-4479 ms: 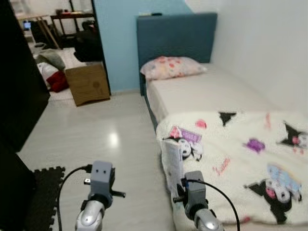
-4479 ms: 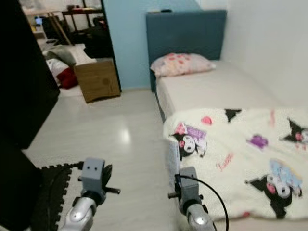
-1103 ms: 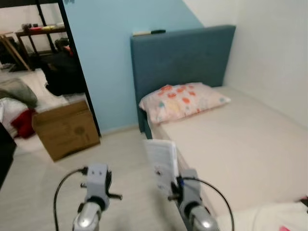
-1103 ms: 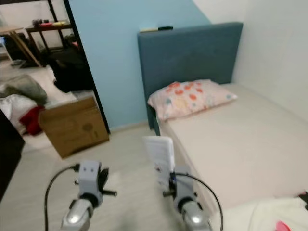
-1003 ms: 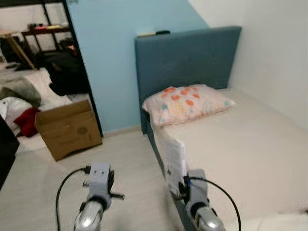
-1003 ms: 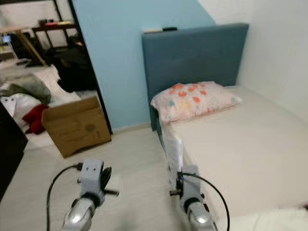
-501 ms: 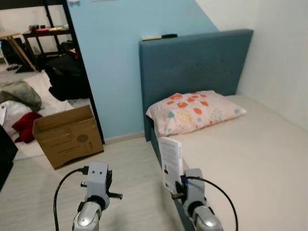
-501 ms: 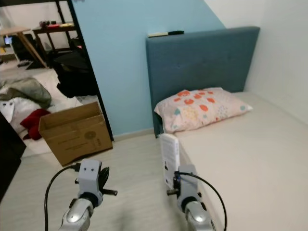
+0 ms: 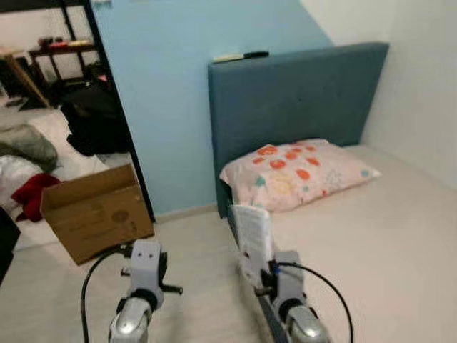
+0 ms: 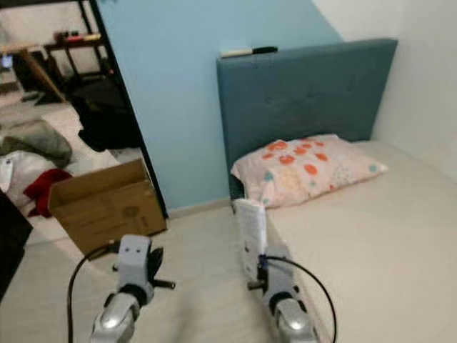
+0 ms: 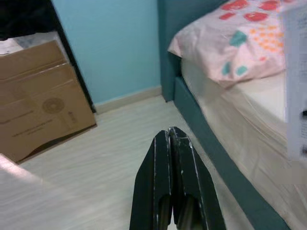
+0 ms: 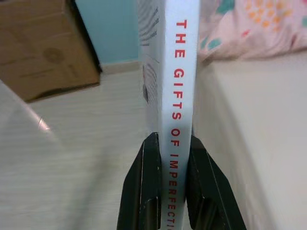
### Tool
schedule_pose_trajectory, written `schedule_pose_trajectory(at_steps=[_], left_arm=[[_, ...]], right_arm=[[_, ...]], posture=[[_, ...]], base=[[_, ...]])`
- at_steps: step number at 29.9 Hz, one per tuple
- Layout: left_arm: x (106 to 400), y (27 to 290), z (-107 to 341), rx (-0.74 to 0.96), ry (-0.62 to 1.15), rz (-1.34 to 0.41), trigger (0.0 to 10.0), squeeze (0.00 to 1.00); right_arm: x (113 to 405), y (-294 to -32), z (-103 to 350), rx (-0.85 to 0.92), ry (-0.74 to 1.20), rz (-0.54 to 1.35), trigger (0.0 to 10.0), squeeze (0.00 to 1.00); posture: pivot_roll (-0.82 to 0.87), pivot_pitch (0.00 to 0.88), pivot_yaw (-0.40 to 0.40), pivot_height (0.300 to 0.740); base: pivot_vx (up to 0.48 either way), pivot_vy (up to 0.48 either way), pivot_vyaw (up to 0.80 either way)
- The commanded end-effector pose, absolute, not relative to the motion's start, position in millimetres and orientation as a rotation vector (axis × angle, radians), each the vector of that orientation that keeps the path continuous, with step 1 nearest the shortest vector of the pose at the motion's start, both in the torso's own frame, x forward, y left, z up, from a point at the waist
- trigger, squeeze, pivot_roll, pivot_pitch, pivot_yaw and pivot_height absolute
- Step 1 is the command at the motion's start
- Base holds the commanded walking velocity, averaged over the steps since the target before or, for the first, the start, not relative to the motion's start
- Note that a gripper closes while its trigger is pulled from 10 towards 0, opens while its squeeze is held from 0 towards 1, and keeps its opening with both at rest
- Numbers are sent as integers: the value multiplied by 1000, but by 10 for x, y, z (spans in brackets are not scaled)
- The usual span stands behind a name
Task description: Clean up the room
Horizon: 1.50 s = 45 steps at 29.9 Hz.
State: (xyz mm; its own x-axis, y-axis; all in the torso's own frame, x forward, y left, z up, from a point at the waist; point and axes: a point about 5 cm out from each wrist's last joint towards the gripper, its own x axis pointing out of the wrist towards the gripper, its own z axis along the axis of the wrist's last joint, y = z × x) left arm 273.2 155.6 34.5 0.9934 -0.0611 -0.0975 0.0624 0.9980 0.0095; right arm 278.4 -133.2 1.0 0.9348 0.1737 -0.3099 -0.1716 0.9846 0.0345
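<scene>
Between right gripper [image 12: 170, 143] fingers, book [image 12: 169, 86], seemingly upright.

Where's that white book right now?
The white book stands upright, clamped in the right gripper, just beside the bed edge, short of the pillow.

Was a bedroom in a home. Had a single bed [image 9: 371, 236] w/ bare pale mattress, pushed into the corner by a white wall. Had a padded blue-grey headboard [image 9: 296, 96] w/ a couple of small items lying on top, too small to tell. Had a pink pillow [image 9: 296, 171] w/ red & teal spots at the head end. Had a light blue wall [image 9: 157, 78] & pale wood-look floor [image 9: 193, 250]. Had an open cardboard box [image 9: 93, 211] by a doorway, w/ heaped clothes [image 9: 25, 168], dark bags & a table in the next room beyond.
</scene>
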Motion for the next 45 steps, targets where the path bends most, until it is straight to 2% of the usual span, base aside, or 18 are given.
schedule_pose_trajectory(at_steps=[1, 10, 19, 38, 45], left_arm=[[2703, 1616, 303, 28, 118, -48, 10000, 0], [2690, 1607, 296, 26, 119, -42, 10000, 0], [2689, 1620, 297, 26, 119, -39, 10000, 0], [2684, 1633, 295, 31, 118, -37, 10000, 0], [2677, 1636, 292, 45, 114, -42, 10000, 0]], right_arm=[[2791, -1229, 39, 22, 293, 204, 10000, 0], [2804, -1231, 48, 29, 293, 208, 10000, 0], [2809, -1227, 47, 33, 297, 206, 10000, 0], [2813, -1216, 52, 23, 292, 209, 10000, 0], [2800, -1215, 39, 22, 297, 209, 10000, 0]], posture=[[33, 8, 24, 740], [34, 13, 19, 740], [33, 12, 21, 740], [36, 12, 23, 740], [38, 13, 24, 740]], base=[[360, 0, 0], [360, 0, 0], [358, 0, -582], [347, 0, 0], [0, 0, 0]])
